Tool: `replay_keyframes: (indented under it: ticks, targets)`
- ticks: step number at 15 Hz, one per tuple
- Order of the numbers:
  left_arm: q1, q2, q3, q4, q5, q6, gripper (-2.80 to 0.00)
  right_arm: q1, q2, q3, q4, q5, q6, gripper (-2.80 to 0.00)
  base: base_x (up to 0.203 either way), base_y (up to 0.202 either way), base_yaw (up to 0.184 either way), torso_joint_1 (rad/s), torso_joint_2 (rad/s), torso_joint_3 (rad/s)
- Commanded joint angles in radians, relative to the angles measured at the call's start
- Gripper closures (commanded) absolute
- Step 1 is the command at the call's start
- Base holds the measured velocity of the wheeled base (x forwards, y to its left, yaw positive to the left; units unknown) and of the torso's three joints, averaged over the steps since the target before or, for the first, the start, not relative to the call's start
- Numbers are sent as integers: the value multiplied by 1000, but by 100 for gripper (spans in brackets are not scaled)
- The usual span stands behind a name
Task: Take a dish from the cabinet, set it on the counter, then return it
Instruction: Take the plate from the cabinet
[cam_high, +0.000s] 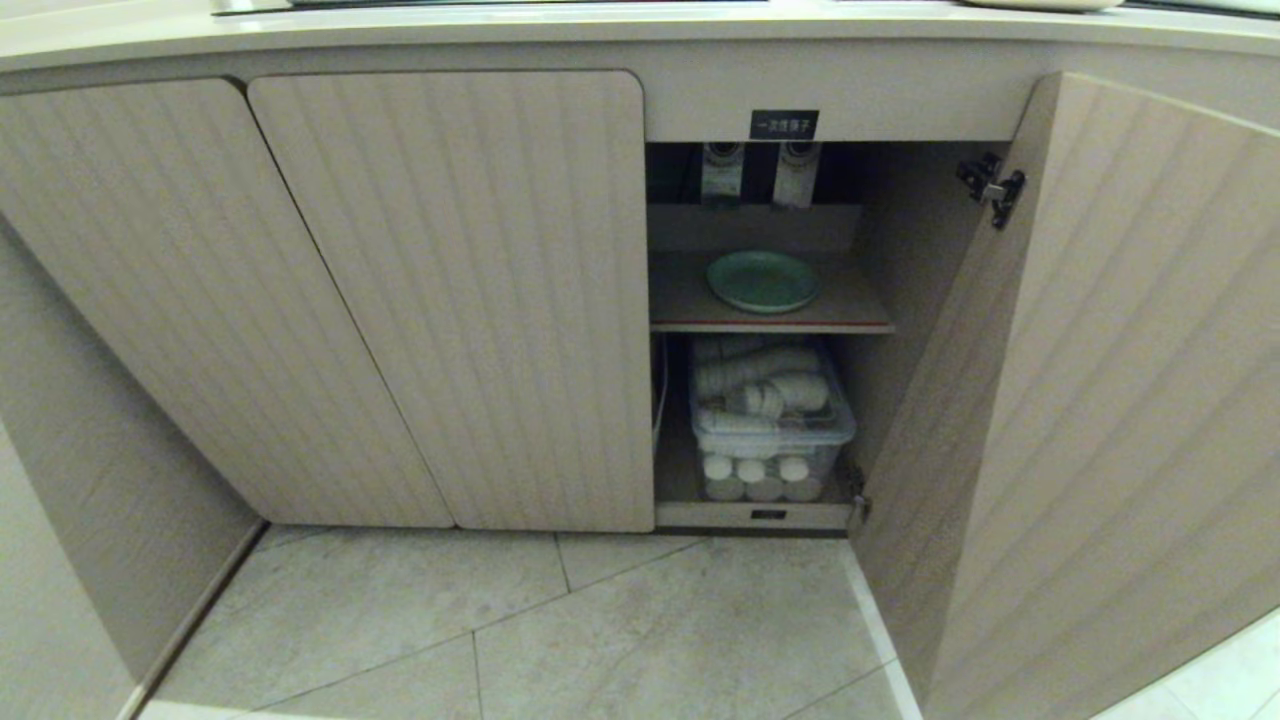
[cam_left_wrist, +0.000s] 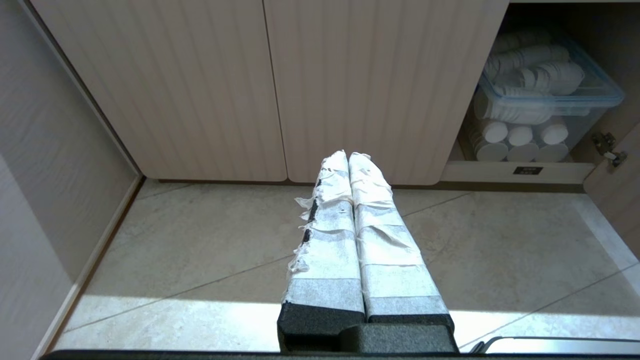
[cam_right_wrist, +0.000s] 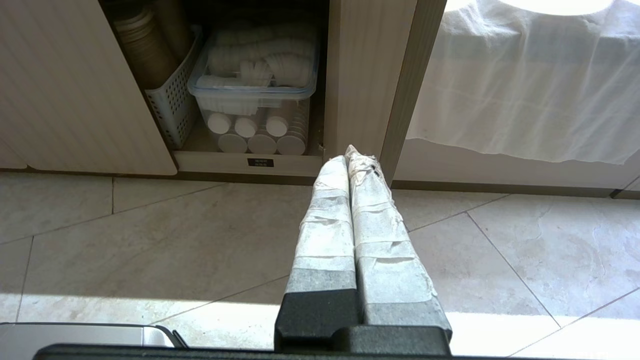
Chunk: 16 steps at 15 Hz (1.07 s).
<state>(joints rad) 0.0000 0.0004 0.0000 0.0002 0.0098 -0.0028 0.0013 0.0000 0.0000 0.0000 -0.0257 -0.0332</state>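
Already the cabinet (cam_high: 1100, 400) door stands wide, baring the dish (cam_high: 764, 280) on its shelf, likely alone there. Both the left gripper (cam_left_wrist: 348, 156) and right gripper (cam_right_wrist: 347, 152) hang closed and empty above the floor.

A domestic kitchen is showing here: a beige base cabinet (cam_high: 450, 300) with ribbed doors is sitting under a cream bench (cam_high: 600, 25); its open bay is holding a green plate (cam_high: 764, 280) on a shelf (cam_high: 700, 305); a clear tub of stacked disposable cups (cam_high: 770, 420) is resting below; pale stone tiles (cam_high: 550, 630) are covering the floor.
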Motion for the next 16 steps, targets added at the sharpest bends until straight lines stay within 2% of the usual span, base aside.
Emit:
replay_keyframes:
  ticks: [1,11,16]
  targets:
    - [0,0,0,1,1,0,0,0,0,0,0,0,-1,0,0,0,0,0,0,0]
    - [0,0,0,0,1,-2,0,0,2,0,0,0,-1,0,0,0,0,0,0,0]
    - [0,0,0,0,1,-2,0,0,0,0,0,0,-1,0,1,132,0,2,3,3]
